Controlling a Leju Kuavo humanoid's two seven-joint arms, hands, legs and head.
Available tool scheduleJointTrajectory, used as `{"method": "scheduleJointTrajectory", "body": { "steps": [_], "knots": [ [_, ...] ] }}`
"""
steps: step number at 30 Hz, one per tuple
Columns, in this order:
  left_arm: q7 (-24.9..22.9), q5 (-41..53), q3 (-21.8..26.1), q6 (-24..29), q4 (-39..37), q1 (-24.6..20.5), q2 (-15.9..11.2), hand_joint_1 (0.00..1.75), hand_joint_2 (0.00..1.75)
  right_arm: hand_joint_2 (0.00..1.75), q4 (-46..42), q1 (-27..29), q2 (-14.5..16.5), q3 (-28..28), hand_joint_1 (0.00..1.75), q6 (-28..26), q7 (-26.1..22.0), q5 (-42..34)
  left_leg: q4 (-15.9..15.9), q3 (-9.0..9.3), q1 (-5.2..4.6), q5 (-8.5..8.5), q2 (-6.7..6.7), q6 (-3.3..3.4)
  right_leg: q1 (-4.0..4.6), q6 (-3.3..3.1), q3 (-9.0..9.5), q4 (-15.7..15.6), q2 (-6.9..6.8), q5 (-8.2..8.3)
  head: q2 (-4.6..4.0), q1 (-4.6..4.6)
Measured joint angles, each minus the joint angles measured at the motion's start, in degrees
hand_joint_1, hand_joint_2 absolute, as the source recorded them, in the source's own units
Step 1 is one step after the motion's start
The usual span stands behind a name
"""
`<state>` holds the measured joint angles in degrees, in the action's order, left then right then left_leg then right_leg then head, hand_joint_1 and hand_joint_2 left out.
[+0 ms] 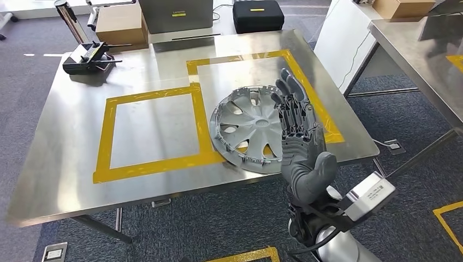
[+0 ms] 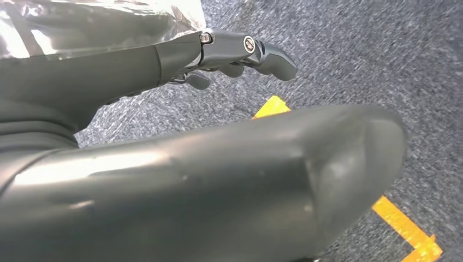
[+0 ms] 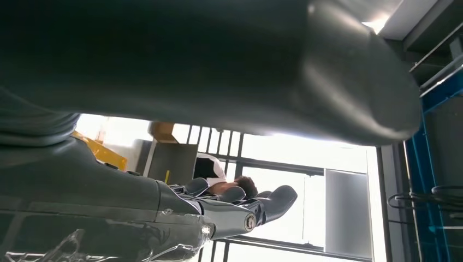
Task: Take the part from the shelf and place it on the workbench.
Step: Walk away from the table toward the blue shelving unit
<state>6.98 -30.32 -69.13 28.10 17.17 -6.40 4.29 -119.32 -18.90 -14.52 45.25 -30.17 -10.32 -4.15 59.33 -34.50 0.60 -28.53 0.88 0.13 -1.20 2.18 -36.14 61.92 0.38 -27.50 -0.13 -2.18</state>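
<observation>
Lying flat on the steel workbench [image 1: 65, 180], the grey wheel cover [image 1: 248, 128] sits near the front edge, on the right, overlapping the yellow tape outline [image 1: 150, 164] where the two taped squares meet. The right hand [image 1: 303, 144] stands over the cover's right rim with its palm turned back toward the head camera and its fingers [image 1: 292, 90] stretched upward, straight and close together, holding nothing; whether its back touches the rim or hovers just above cannot be told. The cover is round, so it has no long axis; its inner face, with the clips, looks upward, and its near rim reaches close to the bench edge. In the right wrist view the right hand's fingers [image 3: 273, 202] extend loosely with nothing between them. The left hand [image 2: 240, 54] hangs over grey carpet with yellow floor tape, its fingers gently curved and apart, gripping nothing. At the bench's far left corner lies a black handheld device [image 1: 87, 57], well apart from the cover. Beyond the far edge stand a cardboard box [image 1: 117, 24], a grey case [image 1: 174, 15] and a black case [image 1: 257, 15]. A second steel table [image 1: 420, 60] stands to the right.
</observation>
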Motion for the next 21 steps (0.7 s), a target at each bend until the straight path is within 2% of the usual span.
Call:
{"method": "scheduleJointTrajectory", "body": {
  "steps": [1, 4, 6, 7, 9, 10, 11, 12, 14, 16, 19, 20, 21],
  "knots": [
    [-0.05, -0.02, 0.00, -0.03, 0.00, -0.05, -0.02, 0.00, 0.00, 0.00, 0.02, -0.12, 0.00, 0.02, 0.00, 0.00, 0.02, -0.13, 0.17, -0.01, -0.02, -0.11, 0.01, -0.37, 0.10, -0.29, 0.70, -1.51, 0.07, 0.29, 0.00, 0.08],
    [-0.22, -0.04, -0.02, -0.20, 0.01, -0.11, -0.03, 0.00, 0.00, 0.00, 0.04, -0.30, -0.06, 0.04, 0.00, -0.01, 0.07, -0.39, 0.12, 0.08, 0.08, -0.18, -0.02, -1.27, 0.33, -1.66, 0.80, -1.95, 0.16, 0.21, 0.00, 0.33],
    [-0.27, -0.03, -0.02, -0.27, 0.01, -0.15, -0.03, 0.00, 0.00, 0.00, 0.05, -0.46, -0.04, 0.09, 0.00, 0.00, 0.05, -0.49, 1.79, -0.44, 0.13, -1.83, -0.09, -1.75, 0.24, -2.50, 0.88, -2.14, -0.03, 0.35, 0.00, 0.45],
    [-0.27, -0.02, -0.02, -0.28, 0.01, -0.17, -0.04, 0.00, 0.00, 0.00, 0.05, -0.52, -0.02, 0.13, 0.00, 0.01, 0.05, -0.59, 4.27, -1.36, 0.14, -3.51, -0.12, -1.90, 0.23, -2.84, 0.92, -2.20, -0.15, 0.40, 0.00, 0.52],
    [-0.28, -0.02, -0.02, -0.30, 0.01, -0.16, -0.07, 0.00, 0.00, 0.00, 0.13, -0.57, 0.01, 0.21, 0.00, 0.01, 0.04, -0.82, 11.45, -4.13, 0.12, -7.10, -0.13, -2.02, 0.41, -3.23, 0.90, -2.20, -0.30, 0.40, 0.00, 0.64],
    [-0.30, -0.02, -0.03, -0.31, 0.01, -0.13, -0.09, 0.00, 0.00, 0.00, 0.20, -0.57, 0.01, 0.27, 0.00, 0.01, 0.04, -0.89, 14.21, -5.15, 0.12, -8.03, -0.13, -2.00, 0.52, -3.34, 0.89, -2.20, -0.33, 0.42, 0.00, 0.64],
    [-0.32, -0.02, -0.03, -0.31, 0.01, -0.11, -0.11, 0.00, 0.00, 0.00, 0.30, -0.57, 0.01, 0.31, 0.00, 0.01, 0.04, -0.95, 15.17, -5.38, 0.12, -7.95, -0.13, -1.92, 0.61, -3.39, 0.89, -2.19, -0.32, 0.44, 0.00, 0.66],
    [-0.34, -0.02, -0.04, -0.32, 0.01, -0.11, -0.15, 0.00, 0.00, 0.00, 0.39, -0.57, 0.01, 0.33, 0.00, 0.01, 0.04, -1.03, 13.96, -4.59, 0.10, -6.85, -0.13, -1.76, 0.69, -3.43, 0.91, -2.17, -0.29, 0.46, 0.00, 0.66],
    [-0.37, -0.02, -0.04, -0.32, 0.01, -0.16, -0.22, 0.00, 0.00, 0.00, 0.47, -0.58, 0.01, 0.35, 0.00, 0.01, -0.01, -1.26, 6.91, -0.87, -0.03, -3.42, -0.12, -1.22, 0.76, -3.40, 0.99, -2.14, -0.20, 0.50, 0.00, 0.66],
    [-0.41, -0.03, -0.04, -0.32, 0.01, -0.24, -0.28, 0.00, 0.00, 0.00, 0.51, -0.61, 0.02, 0.34, 0.00, 0.00, -0.13, -1.47, 1.04, 1.95, -0.36, -1.54, -0.09, -0.68, 0.86, -2.96, 0.84, -2.01, -0.12, 0.67, 0.00, 0.66],
    [-0.62, -0.06, -0.04, -0.31, 0.01, -0.20, -0.36, 0.00, 0.00, 0.00, 0.61, -0.65, 0.03, 0.34, 0.00, -0.01, -0.33, -1.63, -0.50, 2.20, -0.62, -1.18, -0.06, -0.05, 0.72, -1.86, 0.49, -2.15, -0.10, 1.11, 0.00, 0.65],
    [-0.68, -0.07, -0.04, -0.30, 0.01, -0.19, -0.38, 0.00, 0.00, 0.00, 0.64, -0.67, 0.02, 0.34, 0.00, -0.01, -0.38, -1.67, -0.76, 2.16, -0.53, -0.86, -0.12, 0.25, 0.68, -1.54, 0.38, -1.98, -0.10, 0.76, 0.00, 0.63],
    [-0.72, -0.07, -0.04, -0.30, 0.01, -0.21, -0.39, 0.00, 0.00, 0.00, 0.67, -0.72, 0.02, 0.32, 0.00, -0.02, -0.44, -1.72, -1.03, 2.07, -0.39, -0.51, -0.22, 0.59, 0.66, -1.26, 0.01, -0.99, -0.09, -0.30, 0.00, 0.56]
  ]
}}
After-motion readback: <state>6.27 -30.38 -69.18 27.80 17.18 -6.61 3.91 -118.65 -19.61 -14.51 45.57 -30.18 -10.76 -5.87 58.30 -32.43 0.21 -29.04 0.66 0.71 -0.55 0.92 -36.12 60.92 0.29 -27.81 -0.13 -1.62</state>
